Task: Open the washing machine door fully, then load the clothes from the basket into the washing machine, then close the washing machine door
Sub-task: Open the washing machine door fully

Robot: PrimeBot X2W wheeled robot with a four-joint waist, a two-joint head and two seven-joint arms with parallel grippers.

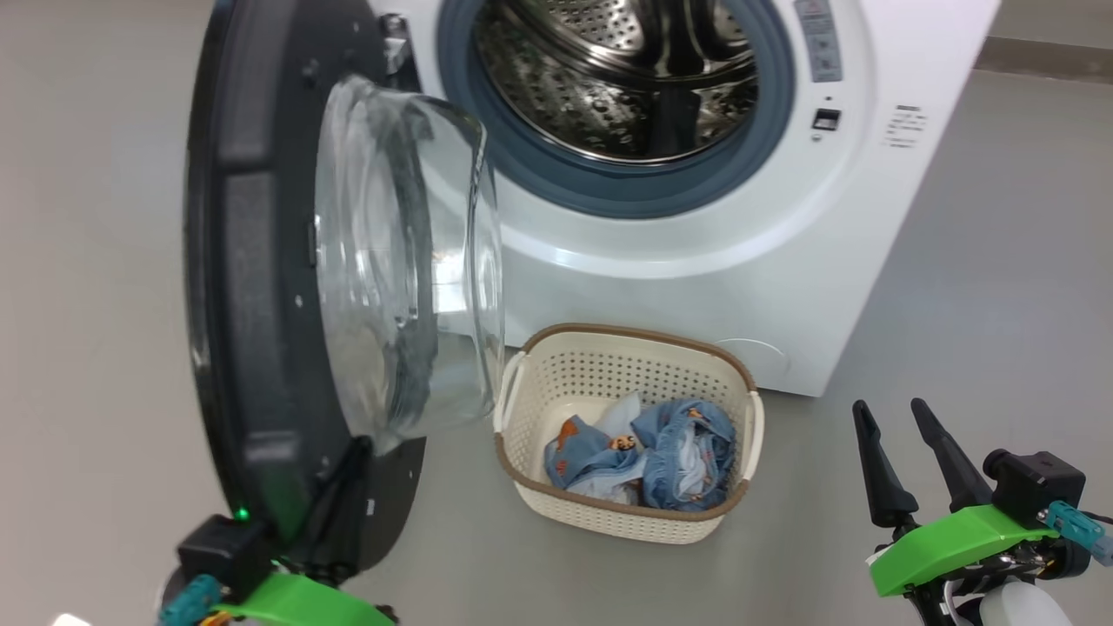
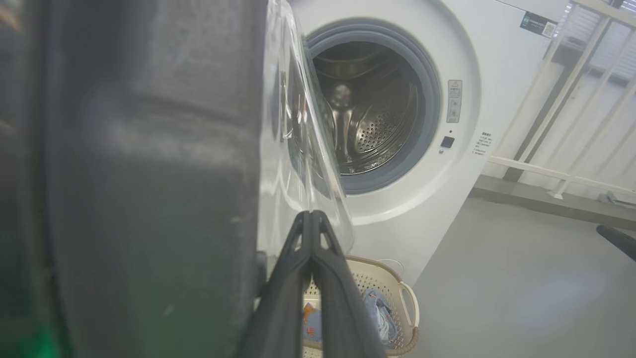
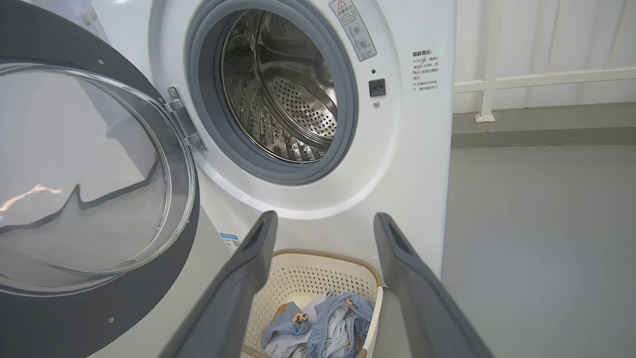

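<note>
The washing machine (image 1: 696, 287) is a white front-loader whose steel drum (image 1: 617, 78) stands exposed. The washing machine door (image 1: 252, 261), black-rimmed with a bulging glass bowl (image 1: 409, 261), hangs swung out to the left. On the floor in front sits the cream basket (image 1: 600, 369) holding light-blue clothes (image 1: 669, 452) with orange prints. My left gripper (image 2: 310, 215) is shut with nothing in it, its fingers close against the door's inner side by the glass bowl's lower edge. Low at the right of the basket, my right gripper (image 1: 889, 407) is open and empty. In the right wrist view its fingers frame the basket (image 3: 318, 254) and clothes (image 3: 328, 318).
Grey floor (image 1: 983, 287) stretches to the right of the machine and around the basket. A white railing (image 3: 521, 79) runs along the wall behind, with a low step beneath it. The open door blocks the left side.
</note>
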